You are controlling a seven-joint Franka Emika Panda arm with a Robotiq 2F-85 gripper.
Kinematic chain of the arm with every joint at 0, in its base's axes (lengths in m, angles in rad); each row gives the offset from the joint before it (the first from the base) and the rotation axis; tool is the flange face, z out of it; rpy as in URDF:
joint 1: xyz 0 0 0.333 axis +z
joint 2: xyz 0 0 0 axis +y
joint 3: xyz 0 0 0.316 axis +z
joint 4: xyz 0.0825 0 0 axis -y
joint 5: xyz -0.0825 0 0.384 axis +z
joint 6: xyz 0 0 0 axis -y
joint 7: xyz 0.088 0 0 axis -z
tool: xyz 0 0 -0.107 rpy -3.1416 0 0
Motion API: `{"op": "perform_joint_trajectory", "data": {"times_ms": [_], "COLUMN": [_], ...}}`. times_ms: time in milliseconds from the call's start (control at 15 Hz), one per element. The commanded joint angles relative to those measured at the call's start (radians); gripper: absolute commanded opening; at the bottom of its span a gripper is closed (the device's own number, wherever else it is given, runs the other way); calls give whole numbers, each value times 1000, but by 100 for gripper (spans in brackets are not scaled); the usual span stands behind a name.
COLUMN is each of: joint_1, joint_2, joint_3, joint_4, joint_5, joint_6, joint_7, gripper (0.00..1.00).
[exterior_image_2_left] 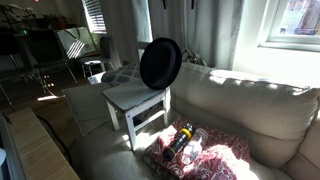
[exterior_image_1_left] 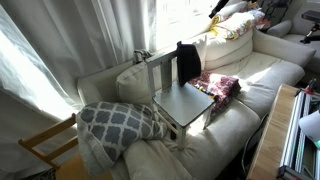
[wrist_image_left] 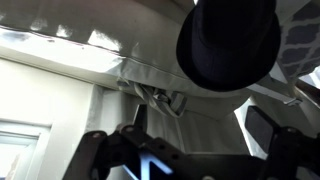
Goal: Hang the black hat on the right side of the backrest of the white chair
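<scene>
The black hat (exterior_image_1_left: 187,61) hangs on the right end of the backrest (exterior_image_1_left: 160,70) of the white chair (exterior_image_1_left: 186,101), which stands on a cream sofa. In an exterior view the hat (exterior_image_2_left: 160,62) covers the chair's (exterior_image_2_left: 132,98) upper back. In the wrist view my gripper (wrist_image_left: 200,125) is open and empty. The hat (wrist_image_left: 228,45) sits above and beyond the jaws, apart from both fingers. The gripper is not clearly visible in either exterior view.
A grey patterned pillow (exterior_image_1_left: 120,122) lies on the sofa (exterior_image_1_left: 250,75) beside the chair. A red patterned cloth (exterior_image_1_left: 218,86) lies on its other side and also shows in an exterior view (exterior_image_2_left: 195,150). A bare wood chair (exterior_image_1_left: 45,145) stands off the sofa's end.
</scene>
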Motion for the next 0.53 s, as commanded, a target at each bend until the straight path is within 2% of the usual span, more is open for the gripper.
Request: {"op": "perform_joint_trajectory", "data": {"times_ms": [0, 67, 133, 267, 467], "joint_1": [-2, -2, 16, 10, 10], "joint_2": [-38, -37, -32, -36, -36], "joint_3": [-71, -84, -73, -90, -91], "joint_4": [27, 41, 26, 40, 41], "joint_5": [-28, -27, -6, -5, -5], "joint_6": [-207, -241, -170, -214, -218], "joint_7": [-10, -4, -2, -3, -3], "gripper": [100, 100, 100, 100, 100]}}
